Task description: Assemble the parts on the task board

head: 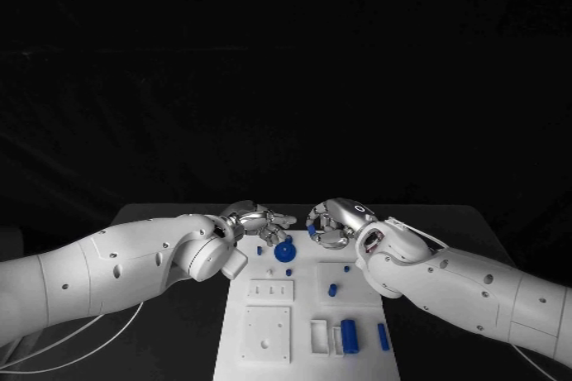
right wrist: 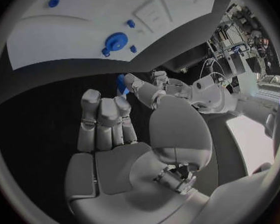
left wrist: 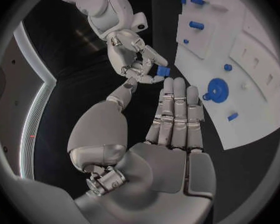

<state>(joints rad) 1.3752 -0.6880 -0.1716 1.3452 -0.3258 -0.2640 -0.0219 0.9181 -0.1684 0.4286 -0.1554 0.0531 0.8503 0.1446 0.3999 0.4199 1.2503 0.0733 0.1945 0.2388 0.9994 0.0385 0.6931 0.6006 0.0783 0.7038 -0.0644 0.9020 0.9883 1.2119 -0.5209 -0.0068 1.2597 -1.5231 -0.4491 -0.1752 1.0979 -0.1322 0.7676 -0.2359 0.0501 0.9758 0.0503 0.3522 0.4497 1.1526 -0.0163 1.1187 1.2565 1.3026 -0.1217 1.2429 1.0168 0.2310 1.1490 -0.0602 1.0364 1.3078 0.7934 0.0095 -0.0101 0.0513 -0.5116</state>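
Both arms reach in over the far end of the table, hands close together. The left hand is empty, fingers extended and together. The right hand pinches between fingertips.

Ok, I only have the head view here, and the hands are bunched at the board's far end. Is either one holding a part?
Observer: Yes. The left wrist view shows the right hand pinching a short blue cylinder at its fingertips.
Operator: And the left hand?
Observer: The left hand holds nothing. Its palm is bare and its fingers are straight.
Operator: Are the hands touching?
Observer: The left thumb reaches close to the right hand's fingers, but they do not touch.
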